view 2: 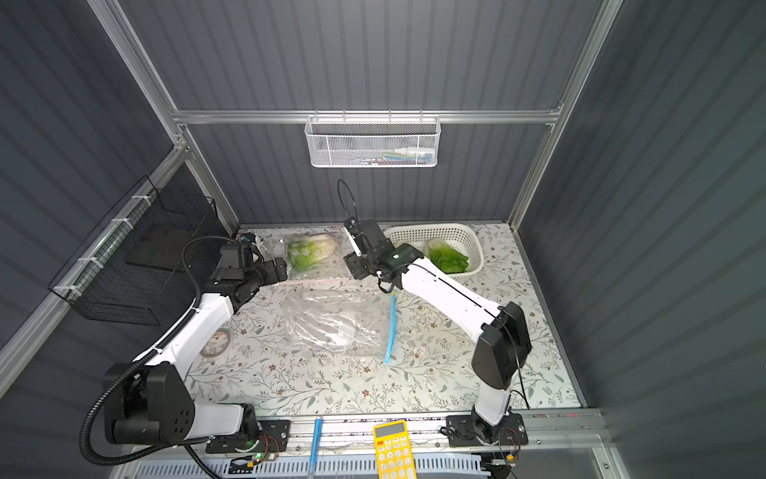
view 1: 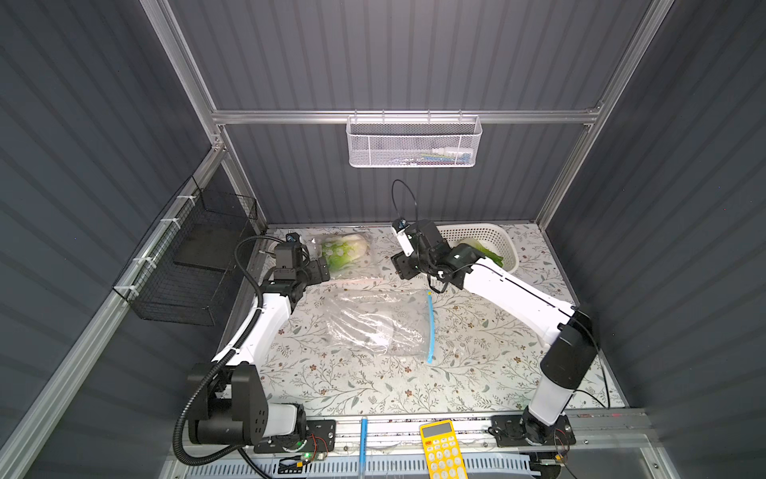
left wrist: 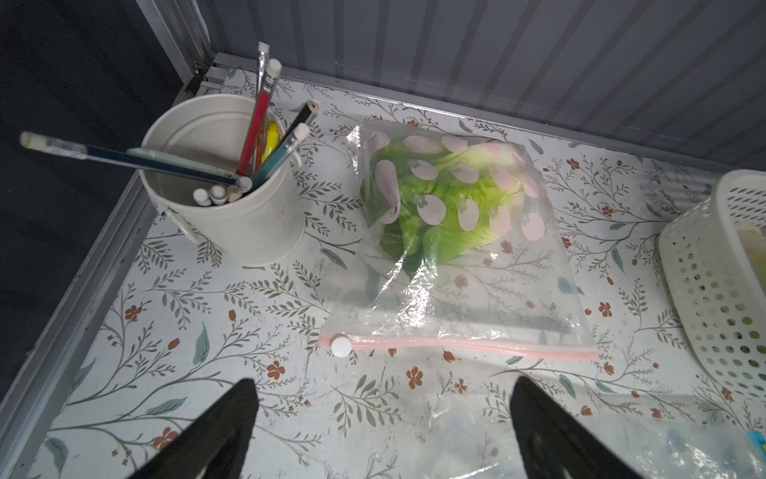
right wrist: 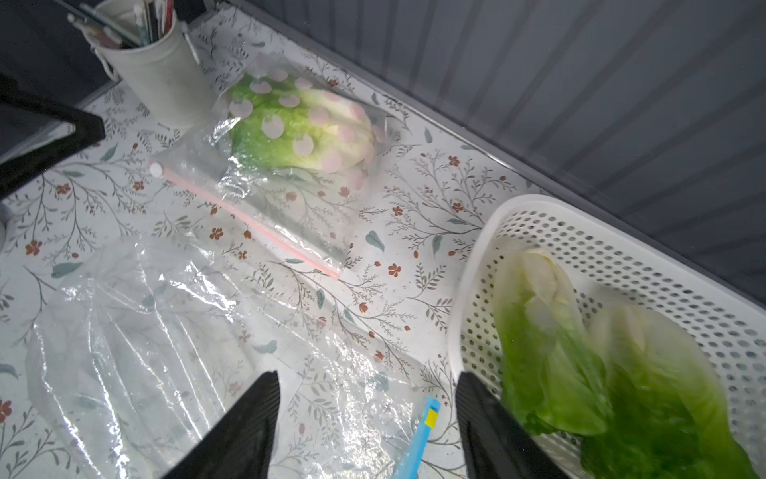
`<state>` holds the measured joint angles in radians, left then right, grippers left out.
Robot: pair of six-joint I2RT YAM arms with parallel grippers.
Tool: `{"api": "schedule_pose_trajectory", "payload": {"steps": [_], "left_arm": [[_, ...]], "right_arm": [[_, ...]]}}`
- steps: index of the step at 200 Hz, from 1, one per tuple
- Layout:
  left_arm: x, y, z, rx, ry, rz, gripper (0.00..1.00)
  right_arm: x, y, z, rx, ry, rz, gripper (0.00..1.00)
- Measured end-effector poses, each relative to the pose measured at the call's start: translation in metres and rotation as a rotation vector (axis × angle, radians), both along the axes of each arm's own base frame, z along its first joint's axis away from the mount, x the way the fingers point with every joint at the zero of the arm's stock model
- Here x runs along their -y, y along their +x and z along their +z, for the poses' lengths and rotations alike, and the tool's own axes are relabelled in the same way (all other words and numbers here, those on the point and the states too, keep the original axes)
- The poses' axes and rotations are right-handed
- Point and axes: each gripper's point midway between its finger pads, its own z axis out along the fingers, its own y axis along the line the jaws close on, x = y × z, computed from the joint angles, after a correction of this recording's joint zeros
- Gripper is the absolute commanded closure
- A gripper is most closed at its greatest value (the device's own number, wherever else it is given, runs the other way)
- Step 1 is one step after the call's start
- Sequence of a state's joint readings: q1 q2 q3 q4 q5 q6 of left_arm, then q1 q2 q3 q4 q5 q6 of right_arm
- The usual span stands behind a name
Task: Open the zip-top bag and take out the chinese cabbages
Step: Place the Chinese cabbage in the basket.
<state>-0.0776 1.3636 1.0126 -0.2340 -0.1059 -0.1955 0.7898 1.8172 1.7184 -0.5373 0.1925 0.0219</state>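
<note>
A clear zip-top bag [left wrist: 476,290] with pink dots and a pink zip [left wrist: 456,344] lies at the back of the table, one chinese cabbage [left wrist: 439,199] inside it. Its white slider [left wrist: 340,346] sits at one end of the zip. My left gripper [left wrist: 384,381] hovers open just short of that zip, holding nothing. Two more cabbages [right wrist: 539,331] [right wrist: 663,373] lie in the white basket [right wrist: 580,211]. A second bag [view 1: 373,323], flat and empty, with a blue zip [view 1: 431,327], lies mid-table. My right gripper [right wrist: 367,375] is open over its blue zip end, beside the basket.
A white cup of pens [left wrist: 232,215] stands close to the dotted bag at the back left corner. A tape roll [view 2: 215,342] lies by the left arm. A yellow calculator [view 1: 441,448] and a blue pen [view 1: 363,439] rest on the front rail. A black wire basket [view 1: 186,265] hangs on the left wall.
</note>
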Motion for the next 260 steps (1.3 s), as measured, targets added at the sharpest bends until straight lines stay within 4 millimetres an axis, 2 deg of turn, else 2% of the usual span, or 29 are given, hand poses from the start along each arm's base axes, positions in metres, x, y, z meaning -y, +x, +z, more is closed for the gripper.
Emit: {"api": "schedule_pose_trajectory", "payload": {"steps": [55,76,101,137,151,170,196,215,260], "left_arm": [[-0.01,-0.003,-0.002,-0.015,0.022,0.052,0.08],[-0.012,-0.004,-0.002,-0.021,0.026,0.067,0.12],[-0.013,-0.003,-0.001,-0.019,0.026,0.077,0.13],[-0.014,-0.003,0.001,-0.015,0.02,0.085,0.13],[-0.014,-0.003,0.001,-0.015,0.017,0.087,0.13],[-0.014,-0.003,0.001,-0.015,0.014,0.089,0.13],[-0.014,-0.003,0.001,-0.015,0.014,0.09,0.13],[-0.014,-0.003,0.001,-0.015,0.014,0.09,0.13],[-0.014,-0.003,0.001,-0.015,0.011,0.091,0.13]], "right_arm": [[-0.05,-0.007,-0.042,-0.027,-0.082,0.195,0.27],[-0.06,-0.008,-0.062,-0.041,-0.115,0.259,0.27],[-0.069,-0.007,-0.087,-0.055,-0.153,0.325,0.27],[-0.082,0.0,-0.113,-0.051,-0.195,0.388,0.26],[-0.088,0.005,-0.119,-0.041,-0.205,0.399,0.28],[-0.092,0.01,-0.128,-0.028,-0.22,0.413,0.39],[-0.101,0.02,-0.134,-0.002,-0.227,0.424,0.39],[-0.106,0.027,-0.137,0.018,-0.236,0.431,0.44],[-0.116,0.041,-0.149,0.052,-0.264,0.444,0.44]]}}
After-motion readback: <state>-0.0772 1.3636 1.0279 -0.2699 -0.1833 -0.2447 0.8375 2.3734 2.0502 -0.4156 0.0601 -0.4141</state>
